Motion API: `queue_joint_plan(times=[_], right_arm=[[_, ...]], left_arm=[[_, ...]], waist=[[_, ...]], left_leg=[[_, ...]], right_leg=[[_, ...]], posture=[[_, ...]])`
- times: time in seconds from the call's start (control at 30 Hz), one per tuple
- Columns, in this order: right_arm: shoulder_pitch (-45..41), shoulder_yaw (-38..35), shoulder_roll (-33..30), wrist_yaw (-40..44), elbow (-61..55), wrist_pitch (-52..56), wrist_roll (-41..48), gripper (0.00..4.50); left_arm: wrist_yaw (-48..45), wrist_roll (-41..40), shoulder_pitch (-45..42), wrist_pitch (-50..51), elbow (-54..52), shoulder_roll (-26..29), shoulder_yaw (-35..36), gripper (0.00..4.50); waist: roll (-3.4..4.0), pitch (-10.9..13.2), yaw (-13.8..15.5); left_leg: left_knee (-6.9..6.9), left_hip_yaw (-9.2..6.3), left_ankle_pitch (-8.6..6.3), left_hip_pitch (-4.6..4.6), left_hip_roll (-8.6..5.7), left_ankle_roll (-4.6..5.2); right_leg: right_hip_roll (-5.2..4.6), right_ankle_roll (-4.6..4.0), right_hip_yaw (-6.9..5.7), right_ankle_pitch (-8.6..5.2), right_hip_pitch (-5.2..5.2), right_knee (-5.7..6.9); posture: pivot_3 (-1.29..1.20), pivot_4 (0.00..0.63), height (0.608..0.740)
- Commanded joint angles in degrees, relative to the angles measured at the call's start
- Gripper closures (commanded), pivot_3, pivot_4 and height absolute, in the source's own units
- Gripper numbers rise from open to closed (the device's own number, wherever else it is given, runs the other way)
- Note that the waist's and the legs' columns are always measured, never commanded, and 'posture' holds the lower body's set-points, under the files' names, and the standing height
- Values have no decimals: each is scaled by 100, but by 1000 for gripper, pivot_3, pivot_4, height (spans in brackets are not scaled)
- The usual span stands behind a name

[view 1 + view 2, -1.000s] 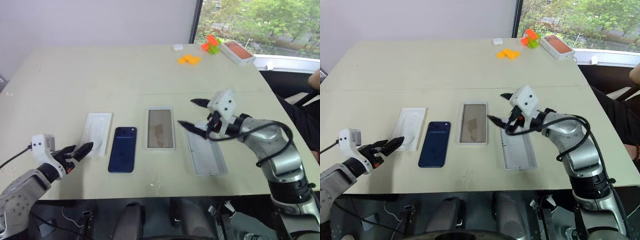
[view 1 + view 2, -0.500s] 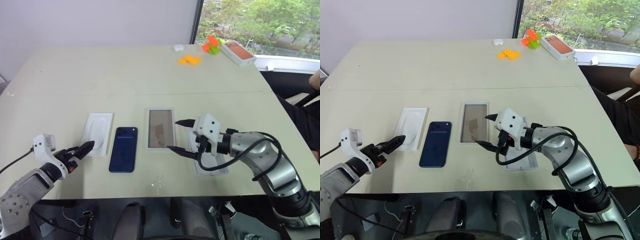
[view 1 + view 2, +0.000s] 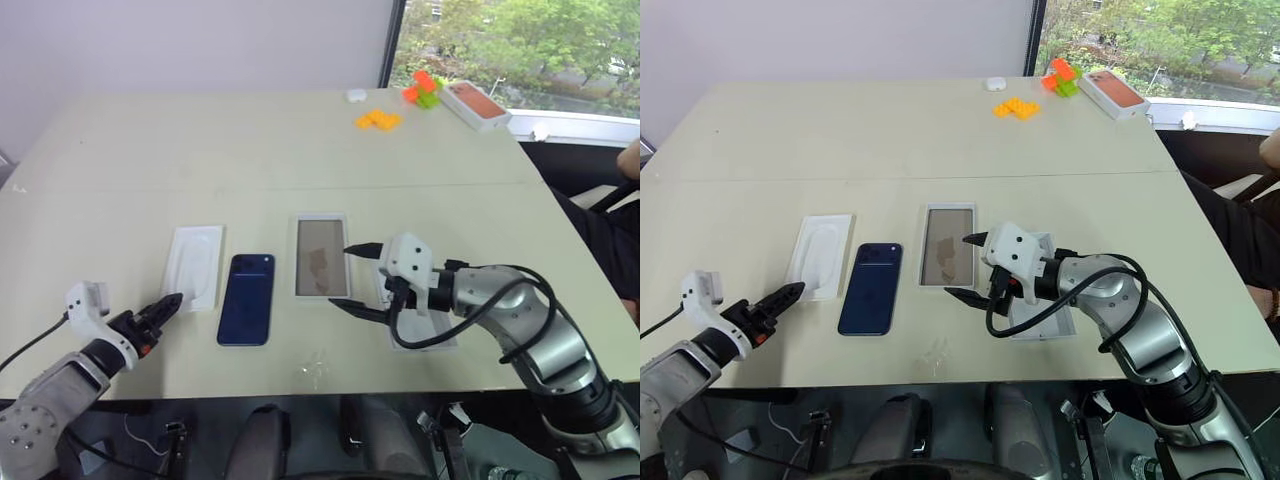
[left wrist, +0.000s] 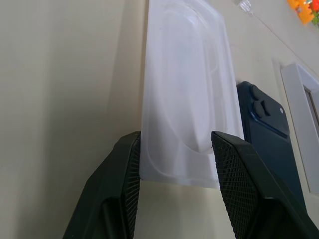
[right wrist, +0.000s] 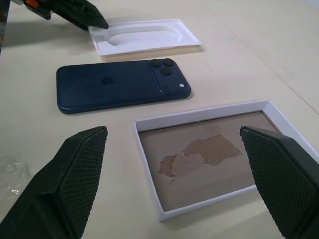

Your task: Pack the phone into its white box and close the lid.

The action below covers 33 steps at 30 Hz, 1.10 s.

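My desk carries, along its near edge, a white moulded insert, the phone, the white box and the lid; orange blocks sit far right.

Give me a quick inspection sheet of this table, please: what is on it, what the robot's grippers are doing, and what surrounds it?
Surface: beige table, two panels meeting at a seam.
Job's things: the phone lies back up, outside the white box, which is open and empty; the lid lies beside the box, partly under the right arm.
Clutter: white moulded insert; clear plastic scrap at the near edge; orange and green blocks; white box with orange-red top; small white object.
Grippers: left gripper empty, jaws apart at the insert's near end; right gripper open, empty, by the white box.
Cables: black cable looped along the right arm.
Surroundings: window with trees, a person's arm at the edge.
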Motion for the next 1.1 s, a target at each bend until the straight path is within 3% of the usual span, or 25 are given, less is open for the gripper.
queue_joint_plan(times=[0.03, 0.17, 0.43, 0.57, 0.7, 0.87, 1.1], right_arm=[[-122, -22, 56, 28, -153, -106, 40, 0], [-171, -6, 97, 26, -137, -99, 41, 0], [-204, 0, 154, 2, -127, -85, 24, 0], [-200, -10, 153, -11, -109, -87, 14, 0], [-176, -115, 67, -17, -10, -129, -48, 0], [-241, -462, -112, -72, 347, -230, -116, 0], [-230, -757, -392, -35, 783, -598, -332, 0]], left_arm=[[76, -231, 106, -103, -43, -55, 104, 2731], [170, -470, 157, -189, -75, -98, 190, 4466], [563, -1488, -100, -909, 4, -261, 602, 4466], [662, -1822, -206, -1089, -180, -161, 479, 4466], [1034, -2422, -532, -1060, -675, -172, -199, 4466], [1702, -2428, -832, -824, -1229, -164, -1639, 4466], [3508, -2430, -1506, -1127, -1461, -616, -2967, 4466]], waist=[[-1, 1, 1], [-4, 2, 13], [-6, 2, 9], [-6, 2, 9], [-10, 2, 46], [-11, 2, 29], [-13, 3, 20]], left_leg=[[0, 0, 0, -1, 0, 0], [0, -1, 0, -3, 0, 0], [0, -5, 0, -4, 4, 0], [0, -4, 0, -5, 2, 0], [2, -6, 0, -9, -3, 0], [5, -7, 0, -5, -26, -1], [3, -8, 0, -2, -35, 0]], right_leg=[[0, 0, 0, 0, 0, 0], [0, 0, 0, 0, -2, 0], [2, -1, -2, -1, -3, 0], [2, -2, -2, -1, -2, 0], [-1, -2, -2, 0, 0, -3], [-19, -2, 5, 1, 10, -3], [-8, -16, 11, 12, 11, -1]], posture=[[0, 150, 740], [0, 150, 740], [0, 150, 740], [0, 150, 740], [0, 150, 740], [0, 150, 740], [0, 150, 740]])
